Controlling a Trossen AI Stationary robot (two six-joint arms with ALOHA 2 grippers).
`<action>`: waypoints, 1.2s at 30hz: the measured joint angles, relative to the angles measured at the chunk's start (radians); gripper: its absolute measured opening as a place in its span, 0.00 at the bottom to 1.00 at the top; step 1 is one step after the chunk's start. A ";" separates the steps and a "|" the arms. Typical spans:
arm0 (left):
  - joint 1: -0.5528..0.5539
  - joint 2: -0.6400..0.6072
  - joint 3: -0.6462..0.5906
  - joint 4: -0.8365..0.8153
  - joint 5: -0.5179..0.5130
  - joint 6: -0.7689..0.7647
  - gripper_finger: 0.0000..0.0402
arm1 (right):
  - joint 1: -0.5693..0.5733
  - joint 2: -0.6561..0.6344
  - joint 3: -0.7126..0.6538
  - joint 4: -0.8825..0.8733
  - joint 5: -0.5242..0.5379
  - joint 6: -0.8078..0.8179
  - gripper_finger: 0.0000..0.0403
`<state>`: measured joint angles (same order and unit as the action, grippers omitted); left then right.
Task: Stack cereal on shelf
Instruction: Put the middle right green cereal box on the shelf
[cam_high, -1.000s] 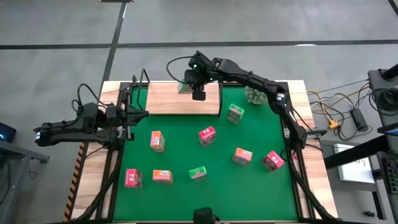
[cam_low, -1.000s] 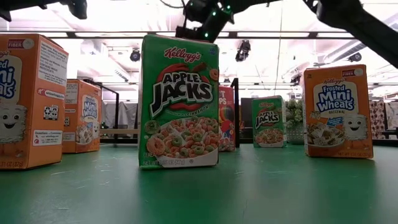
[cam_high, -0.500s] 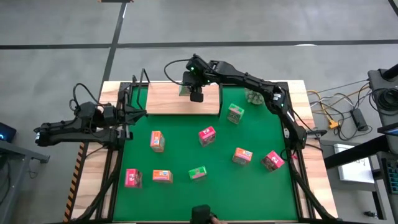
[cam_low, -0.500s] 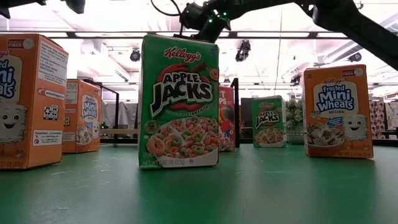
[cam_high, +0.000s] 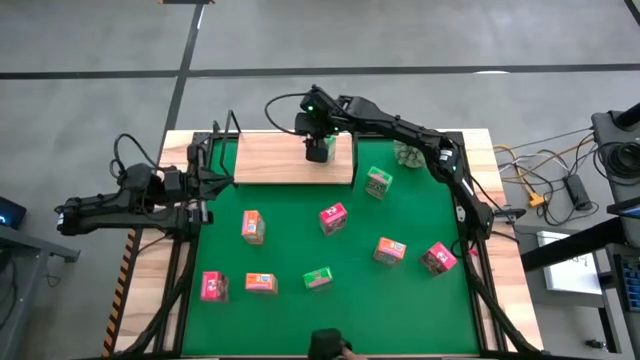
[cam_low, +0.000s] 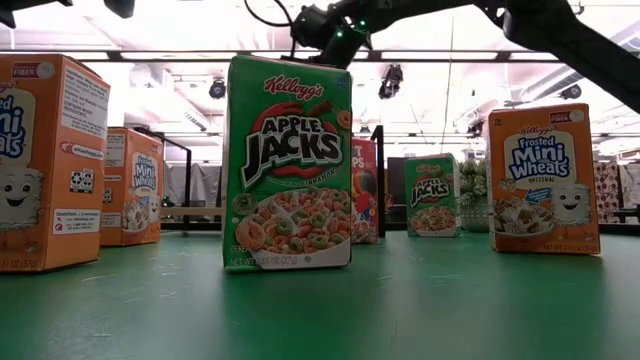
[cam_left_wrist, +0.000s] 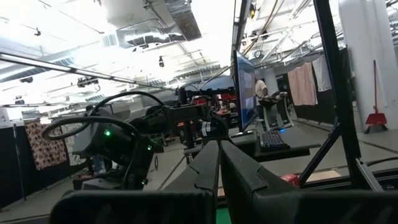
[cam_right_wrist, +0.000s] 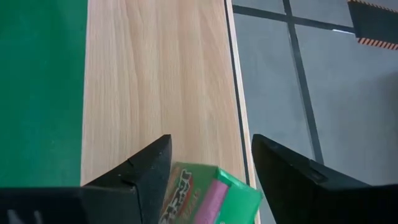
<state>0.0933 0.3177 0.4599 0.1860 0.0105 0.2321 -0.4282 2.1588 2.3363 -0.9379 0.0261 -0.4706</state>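
My right gripper (cam_high: 318, 150) hovers over the right part of the light wooden shelf (cam_high: 280, 160), half open over a green cereal box (cam_right_wrist: 208, 193). The shelf board (cam_right_wrist: 161, 81) fills its wrist view. Several other boxes stand on the green mat: orange (cam_high: 253, 226), pink (cam_high: 333, 217), green (cam_high: 378, 182), orange (cam_high: 390, 250), pink (cam_high: 438, 258), pink (cam_high: 213, 286), orange (cam_high: 260, 284), green (cam_high: 317, 278). My left gripper (cam_high: 215, 181) waits shut at the table's left edge, beside the shelf's left wire bracket. My right gripper has the green box's upper end (cam_right_wrist: 186, 177) between its two fingers (cam_right_wrist: 146, 171), coming from above and pointing down. The box sits skewed between the fingers, above the shelf board. The gripper hides part of the box in the high view.
A small bushy plant (cam_high: 408, 153) stands just right of the shelf. Black wire brackets (cam_high: 215, 140) rise at the shelf's left end. In the low view a green box (cam_low: 290, 165) stands close to the camera, with orange boxes (cam_low: 40, 160) (cam_low: 543, 180) on either side.
My right gripper has turned a little over the shelf and sunk slightly in the low view. The green box, which stuck out beside the gripper toward the table's left, now shows on its right side. The gripper has opened wider.
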 joint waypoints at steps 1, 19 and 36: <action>0.000 -0.001 0.000 0.000 0.000 0.000 0.00 | 0.000 -0.005 0.000 -0.006 0.000 0.000 0.52; 0.000 0.057 0.001 0.006 0.000 0.032 0.00 | 0.068 -0.220 -0.287 -0.116 -0.269 0.033 0.03; 0.000 0.197 0.077 -0.004 0.000 0.002 0.00 | 0.269 -0.583 -1.131 0.992 -0.170 0.183 0.03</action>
<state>0.0933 0.5142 0.5373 0.1820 0.0105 0.2344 -0.1597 1.5755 1.2054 0.0543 -0.1443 -0.2878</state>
